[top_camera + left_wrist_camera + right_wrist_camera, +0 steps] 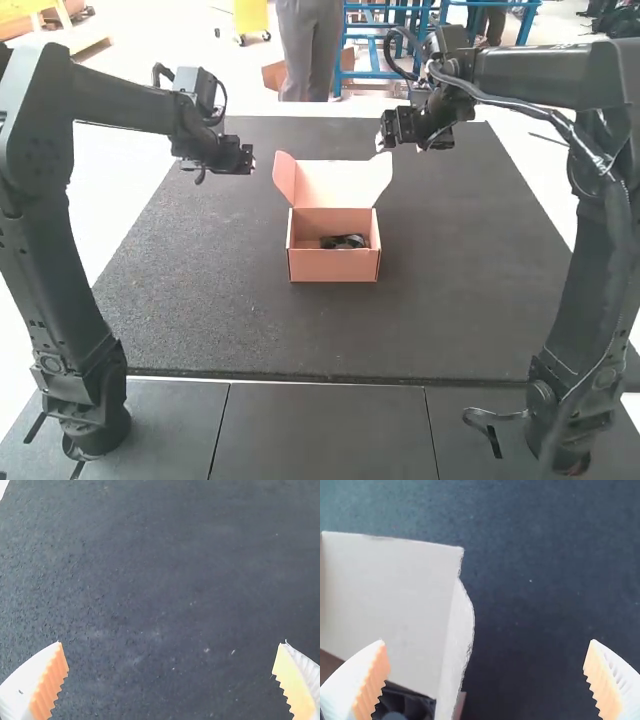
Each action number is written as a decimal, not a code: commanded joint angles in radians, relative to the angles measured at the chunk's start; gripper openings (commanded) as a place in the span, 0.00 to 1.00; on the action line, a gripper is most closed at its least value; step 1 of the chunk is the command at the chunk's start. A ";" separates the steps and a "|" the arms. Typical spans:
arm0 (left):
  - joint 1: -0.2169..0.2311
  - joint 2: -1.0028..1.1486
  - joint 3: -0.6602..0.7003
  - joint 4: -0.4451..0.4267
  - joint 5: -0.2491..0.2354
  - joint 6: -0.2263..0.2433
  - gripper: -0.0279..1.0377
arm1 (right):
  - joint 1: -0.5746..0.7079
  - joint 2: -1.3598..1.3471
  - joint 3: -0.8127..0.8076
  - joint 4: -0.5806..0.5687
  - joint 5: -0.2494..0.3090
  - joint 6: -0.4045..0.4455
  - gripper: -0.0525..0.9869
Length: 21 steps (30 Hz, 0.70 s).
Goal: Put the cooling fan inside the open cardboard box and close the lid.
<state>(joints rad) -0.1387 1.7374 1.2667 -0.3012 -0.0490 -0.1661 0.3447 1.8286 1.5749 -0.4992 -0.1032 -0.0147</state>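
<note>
A small cardboard box (334,258) stands in the middle of the black mat, its lid (330,181) raised upright at the back. The black cooling fan (341,241) lies inside it. My left gripper (240,160) hovers open above the mat, just left of the lid. My right gripper (385,133) hovers open just above and right of the lid's upper corner. In the right wrist view the lid (395,610) rises between the orange-padded fingers (370,680), with the fan (405,705) dark below. In the left wrist view my open fingers (47,680) frame bare mat.
The black mat (200,270) covers the table around the box. The table's grey front edge (320,430) lies below it. A small brown carton (275,73) sits on the floor beyond the mat's far edge.
</note>
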 commanded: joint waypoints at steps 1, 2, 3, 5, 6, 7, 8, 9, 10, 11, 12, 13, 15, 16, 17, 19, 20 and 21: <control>-0.029 0.019 0.071 0.008 0.026 -0.012 0.94 | -0.006 0.038 0.042 0.002 0.014 0.018 0.91; -0.035 0.028 0.085 0.008 0.028 -0.018 0.94 | -0.006 0.047 0.054 0.002 0.014 0.022 0.91; -0.039 0.039 0.097 0.007 0.028 -0.018 0.94 | -0.006 0.058 0.066 0.001 0.013 0.027 0.91; -0.047 0.054 0.120 -0.001 0.031 -0.019 0.94 | -0.004 0.075 0.088 -0.004 0.010 0.028 0.91; -0.048 0.059 0.132 -0.004 0.032 -0.021 0.94 | -0.006 0.084 0.100 -0.007 0.008 0.030 0.91; -0.048 0.065 0.142 -0.007 0.034 -0.024 0.94 | -0.006 0.093 0.114 -0.010 0.007 0.032 0.91; -0.048 0.071 0.149 -0.007 0.034 -0.027 0.94 | -0.006 0.104 0.126 -0.015 0.003 0.032 0.91; -0.048 0.076 0.155 -0.009 0.040 -0.029 0.94 | -0.006 0.113 0.139 -0.021 -0.001 0.033 0.91; -0.050 0.083 0.163 -0.010 0.040 -0.027 0.94 | -0.006 0.124 0.154 -0.030 -0.001 0.033 0.91; -0.052 0.088 0.169 -0.013 0.040 -0.027 0.94 | -0.007 0.133 0.166 -0.039 -0.003 0.038 0.91; -0.052 0.093 0.177 -0.016 0.041 -0.027 0.94 | -0.010 0.143 0.177 -0.048 -0.006 0.039 0.91; -0.053 0.097 0.181 -0.019 0.044 -0.027 0.94 | -0.012 0.152 0.189 -0.058 -0.010 0.047 0.91; -0.058 0.102 0.189 -0.022 0.051 -0.030 0.94 | -0.019 0.169 0.209 -0.067 -0.016 0.056 0.90; -0.059 0.102 0.192 -0.024 0.054 -0.035 0.94 | -0.023 0.173 0.217 -0.071 -0.018 0.058 0.90; -0.062 0.103 0.194 -0.024 0.058 -0.036 0.94 | -0.024 0.179 0.224 -0.075 -0.020 0.058 0.90; -0.068 0.103 0.192 -0.026 0.060 -0.036 0.94 | -0.029 0.192 0.235 -0.084 -0.020 0.058 0.89; -0.075 0.102 0.192 -0.029 0.061 -0.036 0.94 | -0.032 0.198 0.244 -0.087 -0.020 0.058 0.89; -0.081 0.103 0.192 -0.033 0.061 -0.038 0.94 | -0.032 0.202 0.251 -0.090 -0.020 0.058 0.89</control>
<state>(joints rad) -0.1986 1.8339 1.4227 -0.3328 -0.0059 -0.1909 0.3325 2.0205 1.7840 -0.5869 -0.1120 0.0303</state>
